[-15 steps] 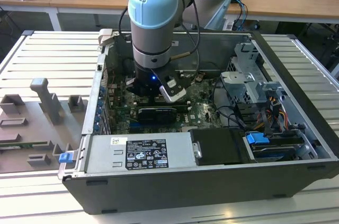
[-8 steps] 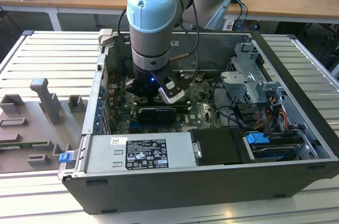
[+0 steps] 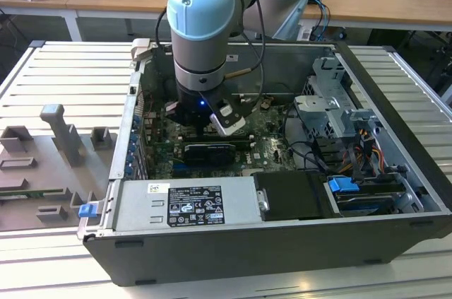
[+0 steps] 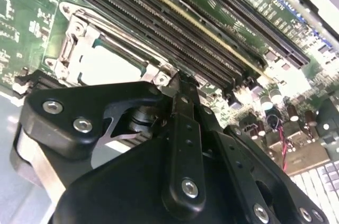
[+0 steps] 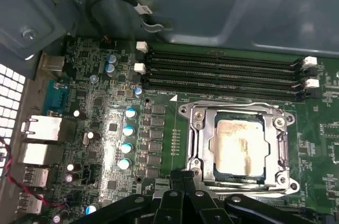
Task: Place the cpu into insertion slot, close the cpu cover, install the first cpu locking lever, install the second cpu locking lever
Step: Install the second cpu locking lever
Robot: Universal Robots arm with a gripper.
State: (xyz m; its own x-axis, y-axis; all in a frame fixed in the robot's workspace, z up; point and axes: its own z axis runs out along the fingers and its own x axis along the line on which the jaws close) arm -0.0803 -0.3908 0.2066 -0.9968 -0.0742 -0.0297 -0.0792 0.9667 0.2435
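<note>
The arm is reaching down into the open computer case (image 3: pixel 282 242) lying on the slatted surface (image 3: pixel 63 80), and its gripper (image 5: pixel 183 179) is hovering just above the near edge of the insertion slot (image 5: pixel 193 123) on the green motherboard (image 5: pixel 159 144). In the first wrist view the cpu (image 5: pixel 238 147) is already sitting in the socket, its pale silvery-beige face showing through the cut-out, and the cpu cover (image 5: pixel 275 128) is lying flat around it as a thin silver frame, so the placing and closing steps look done. Judging from this, the work in hand is the locking levers: the gripper's black fingers (image 4: pixel 183 113) are drawn together to a narrow tip with nothing visibly held between them, pressing or about to press at the corner of the socket frame (image 4: pixel 159 75). Whether a lever is actually under the tip I cannot tell, as the linkage is hiding that spot. The move in hand probably calls for a steady downward and sideways push that tucks the thin wire lever under its catch without sliding off onto the memory slots (image 5: pixel 222 70) running just beside the socket. The cpu face is looking slightly smeared and bright.
</note>
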